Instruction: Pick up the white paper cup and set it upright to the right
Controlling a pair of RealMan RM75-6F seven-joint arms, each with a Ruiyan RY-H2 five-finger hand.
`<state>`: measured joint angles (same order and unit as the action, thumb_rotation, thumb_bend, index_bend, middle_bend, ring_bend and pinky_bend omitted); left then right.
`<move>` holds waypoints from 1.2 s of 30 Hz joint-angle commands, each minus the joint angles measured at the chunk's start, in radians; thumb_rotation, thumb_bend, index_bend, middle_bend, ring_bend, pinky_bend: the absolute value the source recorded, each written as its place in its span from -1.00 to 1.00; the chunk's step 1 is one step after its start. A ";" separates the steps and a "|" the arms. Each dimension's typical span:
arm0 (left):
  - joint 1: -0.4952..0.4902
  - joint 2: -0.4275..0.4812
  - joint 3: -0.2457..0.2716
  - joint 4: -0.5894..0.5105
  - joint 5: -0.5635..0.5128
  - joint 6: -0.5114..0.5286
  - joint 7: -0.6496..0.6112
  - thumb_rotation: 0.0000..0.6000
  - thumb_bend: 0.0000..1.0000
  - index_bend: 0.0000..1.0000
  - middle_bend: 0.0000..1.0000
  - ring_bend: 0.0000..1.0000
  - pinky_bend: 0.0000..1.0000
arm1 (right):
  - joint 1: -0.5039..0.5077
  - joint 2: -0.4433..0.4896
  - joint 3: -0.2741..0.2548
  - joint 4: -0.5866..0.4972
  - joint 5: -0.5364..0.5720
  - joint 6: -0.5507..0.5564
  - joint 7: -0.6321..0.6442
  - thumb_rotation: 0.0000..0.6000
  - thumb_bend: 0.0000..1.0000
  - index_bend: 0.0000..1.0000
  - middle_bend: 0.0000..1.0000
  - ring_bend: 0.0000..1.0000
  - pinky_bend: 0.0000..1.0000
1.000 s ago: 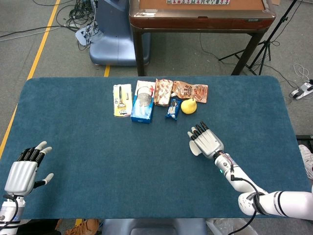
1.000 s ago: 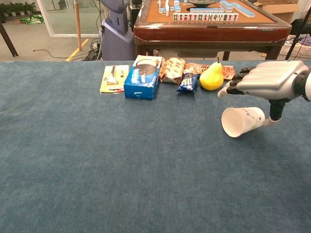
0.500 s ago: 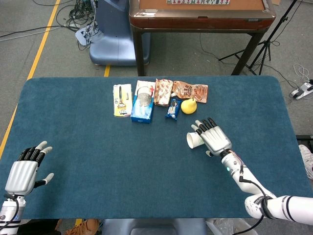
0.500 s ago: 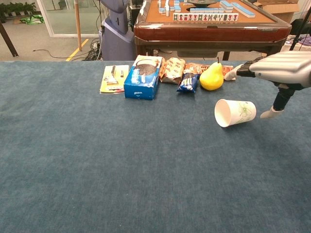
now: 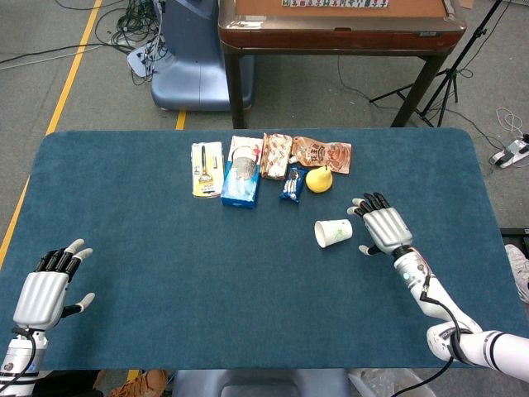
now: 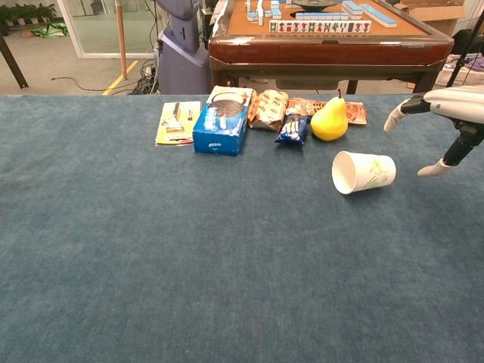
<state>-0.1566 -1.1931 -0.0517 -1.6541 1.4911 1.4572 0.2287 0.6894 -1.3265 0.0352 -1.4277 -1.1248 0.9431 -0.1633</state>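
The white paper cup [image 5: 333, 233] [image 6: 364, 172] lies on its side on the blue table, mouth facing left. My right hand [image 5: 384, 227] [image 6: 448, 117] hovers just to the right of the cup, palm down, fingers spread, holding nothing and not touching it. At the table's near left corner my left hand [image 5: 48, 283] hovers open with nothing in it; the chest view does not show it.
A row of items lies at the table's far middle: a yellow card with a tool [image 5: 207, 169], a blue box [image 5: 241, 182], snack packets [image 5: 276, 155], a small blue packet [image 5: 292, 185] and a yellow pear [image 5: 319, 179] just behind the cup. A mahjong table [image 5: 339, 25] stands beyond.
My right hand has moved to the right, off from above the cup, which now lies fully uncovered. The cup shifted slightly. The left hand barely moved.
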 commanded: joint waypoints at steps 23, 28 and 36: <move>0.000 0.001 0.000 -0.004 -0.001 0.000 0.007 1.00 -0.71 -0.56 -0.75 -0.68 -0.72 | -0.017 -0.199 0.062 0.303 -0.115 -0.078 0.228 1.00 -0.59 -0.32 -0.62 -1.00 -1.00; -0.001 0.000 0.000 -0.004 -0.004 -0.004 0.009 1.00 -0.71 -0.56 -0.75 -0.68 -0.72 | -0.012 -0.220 0.071 0.334 -0.126 -0.087 0.239 1.00 -0.59 -0.32 -0.62 -1.00 -1.00; -0.002 0.000 -0.001 -0.006 -0.006 -0.006 0.010 1.00 -0.71 -0.56 -0.75 -0.68 -0.72 | -0.001 -0.248 0.080 0.374 -0.142 -0.105 0.245 1.00 -0.59 -0.32 -0.62 -1.00 -1.00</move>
<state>-0.1584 -1.1933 -0.0523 -1.6597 1.4854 1.4515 0.2382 0.6872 -1.5713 0.1140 -1.0576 -1.2649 0.8410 0.0817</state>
